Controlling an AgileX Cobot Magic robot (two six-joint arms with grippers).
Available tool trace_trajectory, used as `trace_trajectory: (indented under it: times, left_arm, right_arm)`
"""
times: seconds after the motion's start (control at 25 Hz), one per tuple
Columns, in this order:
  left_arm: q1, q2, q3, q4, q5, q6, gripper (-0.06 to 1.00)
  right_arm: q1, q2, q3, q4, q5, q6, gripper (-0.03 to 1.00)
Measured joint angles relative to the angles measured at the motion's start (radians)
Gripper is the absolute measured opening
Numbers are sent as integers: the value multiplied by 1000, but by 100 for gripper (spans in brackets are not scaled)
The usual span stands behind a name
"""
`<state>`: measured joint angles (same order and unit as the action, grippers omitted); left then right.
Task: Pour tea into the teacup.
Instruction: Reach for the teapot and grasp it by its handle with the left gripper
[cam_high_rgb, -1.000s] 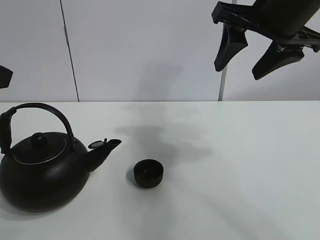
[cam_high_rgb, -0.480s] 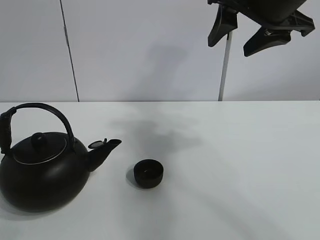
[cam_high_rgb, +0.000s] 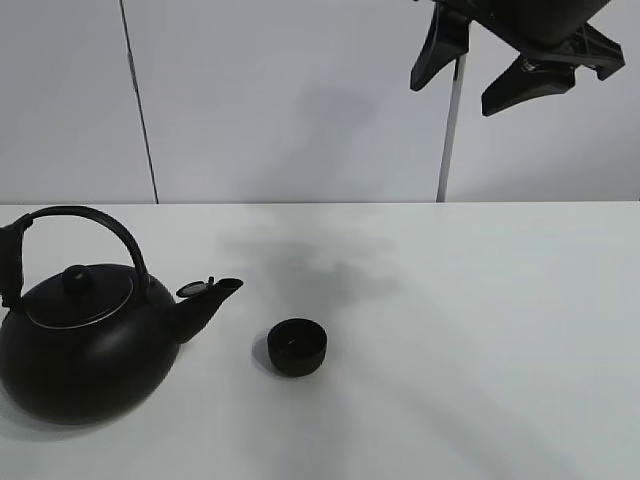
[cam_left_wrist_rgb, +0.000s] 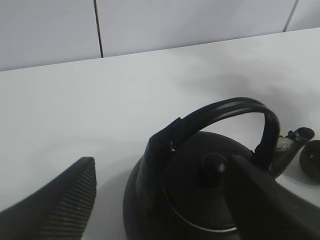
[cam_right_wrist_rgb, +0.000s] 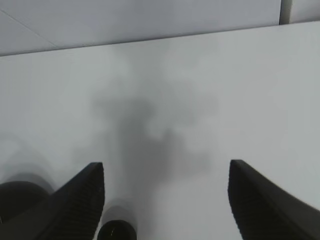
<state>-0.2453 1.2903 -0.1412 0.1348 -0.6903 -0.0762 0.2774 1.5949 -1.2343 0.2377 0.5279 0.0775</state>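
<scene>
The teacup (cam_high_rgb: 297, 347), small, low and matte black, stands on the white table (cam_high_rgb: 480, 330) just right of the spout of a big black kettle (cam_high_rgb: 85, 345). My right gripper (cam_high_rgb: 455, 92) hangs open and empty high at the back right, far above both. In the right wrist view its fingers (cam_right_wrist_rgb: 75, 205) frame bare table, with the teacup (cam_right_wrist_rgb: 116, 231) and the kettle (cam_right_wrist_rgb: 15, 200) at the edge. My left gripper (cam_left_wrist_rgb: 161, 161) is open; the kettle handle (cam_left_wrist_rgb: 225, 107) and lid knob (cam_left_wrist_rgb: 214, 165) show between its fingers, untouched. It is out of the exterior high view.
A grey panelled wall with a dark vertical seam (cam_high_rgb: 138, 100) and a white pole (cam_high_rgb: 448, 150) stands behind the table. The arm's shadow (cam_high_rgb: 310, 275) lies on the table behind the teacup.
My right gripper has risen and shifted slightly left. The left gripper's tip, at the exterior high view's left edge a second ago, has gone out of that view. Kettle and teacup have not moved.
</scene>
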Motion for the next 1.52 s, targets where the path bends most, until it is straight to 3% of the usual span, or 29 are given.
trace_trajectory:
  times: [0.32,0.44,0.6,0.96,1.04,1.2,1.52]
  left_arm:
    - [0,308,-1,-1,-367,21,52]
    - [0,399,-5,-32,-438,54,51]
    - [1,465,-11,-92,-467,76,47]
    - [1,467,-47,-126,-463,120,45]
    - [1,467,-48,-125,-462,126,39]
    - [0,467,-48,-85,-462,139,13]
    - [3,453,-78,-45,-418,159,11]
  right_arm:
    - [0,0,0,2,103,0,48]
    - [0,0,0,2,131,1,48]
    - [0,0,0,2,144,1,48]
    - [0,0,0,9,146,1,48]
    - [0,0,0,13,146,1,48]
    - [0,0,0,25,147,1,48]
    - [0,0,0,35,151,1,48]
